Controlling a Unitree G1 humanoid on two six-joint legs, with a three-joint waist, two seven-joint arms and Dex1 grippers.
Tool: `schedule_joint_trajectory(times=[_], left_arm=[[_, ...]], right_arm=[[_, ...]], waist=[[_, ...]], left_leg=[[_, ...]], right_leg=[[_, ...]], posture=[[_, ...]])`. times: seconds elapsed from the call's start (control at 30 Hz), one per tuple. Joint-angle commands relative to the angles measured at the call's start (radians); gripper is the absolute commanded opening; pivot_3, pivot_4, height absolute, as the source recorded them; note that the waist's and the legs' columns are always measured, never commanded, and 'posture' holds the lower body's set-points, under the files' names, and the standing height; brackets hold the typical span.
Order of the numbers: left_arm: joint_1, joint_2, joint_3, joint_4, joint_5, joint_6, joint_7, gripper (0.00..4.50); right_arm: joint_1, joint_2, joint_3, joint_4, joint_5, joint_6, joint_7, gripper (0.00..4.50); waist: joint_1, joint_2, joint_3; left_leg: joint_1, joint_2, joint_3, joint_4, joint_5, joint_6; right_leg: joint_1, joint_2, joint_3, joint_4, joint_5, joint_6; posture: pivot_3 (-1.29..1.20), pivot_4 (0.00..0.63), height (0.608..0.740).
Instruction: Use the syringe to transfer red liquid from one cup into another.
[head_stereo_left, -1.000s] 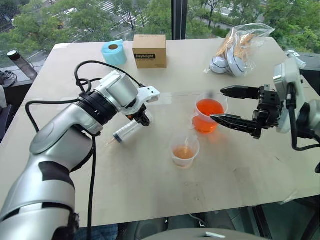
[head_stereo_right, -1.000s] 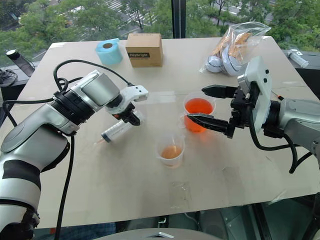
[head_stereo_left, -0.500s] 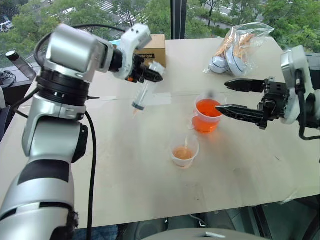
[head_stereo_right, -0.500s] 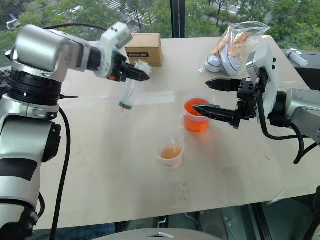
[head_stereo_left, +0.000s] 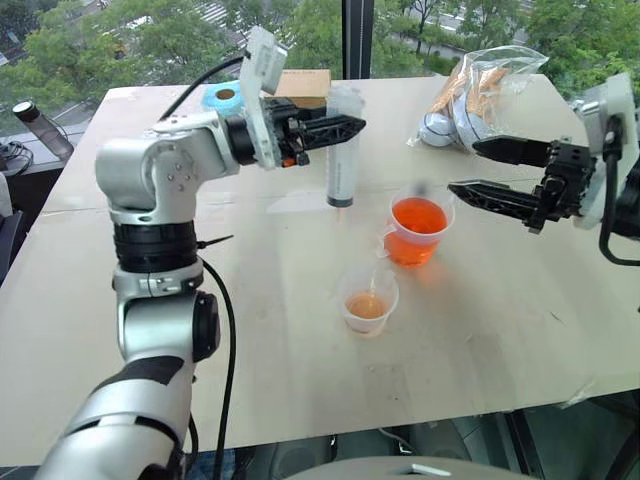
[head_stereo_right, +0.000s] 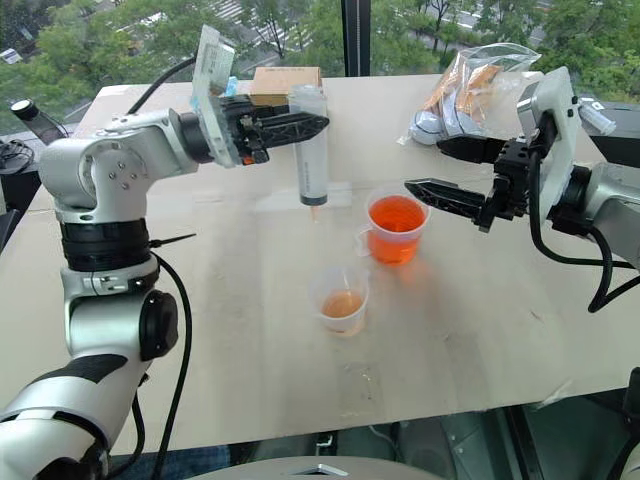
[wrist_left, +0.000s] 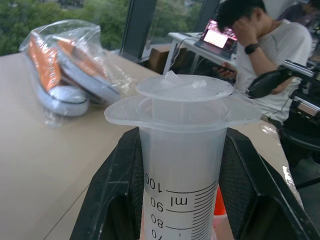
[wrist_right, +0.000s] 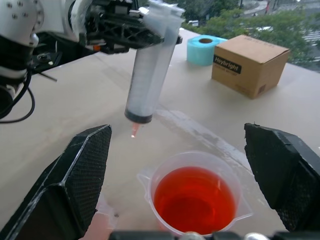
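My left gripper (head_stereo_left: 352, 124) is shut on the syringe (head_stereo_left: 342, 150), a clear graduated barrel held upright with its orange-tinted tip pointing down. It hangs above the table, just left of and behind the handled cup (head_stereo_left: 418, 240). That cup holds red liquid (head_stereo_left: 418, 215). Nearer to me stands the smaller plain cup (head_stereo_left: 368, 300), with a little orange liquid at its bottom. To the right of the handled cup, my right gripper (head_stereo_left: 466, 167) is open, fingers pointing left and holding nothing. In the left wrist view the syringe barrel (wrist_left: 182, 165) sits between the black fingers (wrist_left: 107, 200).
At the table's far edge stand a brown box (head_stereo_left: 300, 85) and a blue tape roll (head_stereo_left: 222, 97). A plastic bag of shoes (head_stereo_left: 480, 90) lies at the back right. A dark bottle (head_stereo_left: 40, 125) stands off the table's left side. A person (wrist_left: 270, 55) sits beyond the table.
My left arm lifted the syringe off the table area, swung it right and turned it from slanted to upright, tip down. The right gripper drifted slightly right and up, still open.
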Motion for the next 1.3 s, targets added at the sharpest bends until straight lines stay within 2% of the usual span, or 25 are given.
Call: schedule_joint_trajectory(times=[0.03, 0.2, 0.3, 0.4, 0.53, 0.67, 0.9, 1.3], left_arm=[[-0.008, -0.028, 0.019, -0.056, -0.024, -0.133, -0.002, 1.45], [-0.009, -0.107, -0.005, -0.079, -0.042, -0.27, 0.007, 1.45], [0.014, -0.128, -0.081, -0.09, 0.018, -0.378, -0.017, 1.45], [0.023, -0.16, -0.119, -0.067, 0.028, -0.412, -0.007, 1.45], [0.063, -0.204, -0.205, -0.019, 0.095, -0.514, -0.013, 1.45], [0.065, -0.237, -0.252, 0.045, 0.14, -0.579, -0.014, 1.45], [0.007, -0.275, -0.29, 0.191, 0.198, -0.659, -0.037, 1.45], [-0.018, -0.308, -0.292, 0.254, 0.215, -0.716, -0.07, 1.45]], right_arm=[[-0.044, -0.004, -0.067, 0.016, 0.006, -0.024, -0.017, 4.5], [-0.089, -0.01, -0.1, 0.055, 0.034, -0.023, -0.004, 4.5], [-0.136, 0.025, -0.116, 0.076, 0.056, -0.038, -0.029, 4.5], [-0.168, 0.057, -0.113, 0.091, 0.034, -0.065, -0.056, 4.5], [-0.202, 0.125, -0.059, 0.079, -0.02, -0.109, -0.092, 4.5], [-0.206, 0.138, 0.013, 0.034, -0.084, -0.119, -0.073, 4.5], [-0.256, 0.043, 0.091, 0.043, -0.101, 0.043, -0.069, 4.5], [-0.396, 0.025, 0.146, 0.153, -0.109, 0.276, -0.062, 4.5]], waist=[[0.0, 0.0, 0.0], [0.001, 0.0, 0.0], [-0.002, 0.0, 0.0], [-0.001, 0.0, 0.0], [-0.001, 0.001, -0.001], [-0.001, 0.001, -0.001], [0.002, 0.001, -0.001], [-0.001, 0.001, -0.001]], left_leg=[[0.0, 0.0, 0.0, 0.0, 0.0, 0.0], [0.0, 0.0, 0.0, 0.0, 0.0, 0.0], [0.0, 0.0, 0.0, 0.0, 0.0, 0.0], [0.001, 0.0, 0.001, 0.0, 0.0, 0.0], [0.001, 0.0, 0.0, 0.0, 0.0, 0.0], [0.002, 0.0, 0.001, 0.0, 0.0, 0.0], [0.001, -0.001, 0.001, 0.0, 0.0, 0.001], [0.001, 0.0, 0.0, -0.001, 0.0, 0.001]], right_leg=[[0.0, 0.0, 0.0, 0.0, 0.0, 0.0], [0.001, 0.0, 0.0, -0.001, 0.0, 0.0], [0.001, 0.0, 0.0, -0.001, 0.0, 0.0], [0.001, 0.0, 0.0, -0.001, 0.0, 0.0], [0.002, 0.001, 0.0, 0.0, 0.0, 0.0], [0.001, 0.002, 0.0, 0.0, 0.0, 0.0], [0.001, 0.004, 0.0, -0.001, 0.0, 0.0], [0.001, 0.003, 0.0, -0.001, 0.0, 0.0]], posture=[[0.0, 0.15, 0.74], [0.0, 0.15, 0.74], [0.0, 0.15, 0.74], [0.0, 0.15, 0.74], [0.0, 0.15, 0.74], [0.0, 0.15, 0.74], [0.0, 0.15, 0.74], [0.0, 0.15, 0.74]])
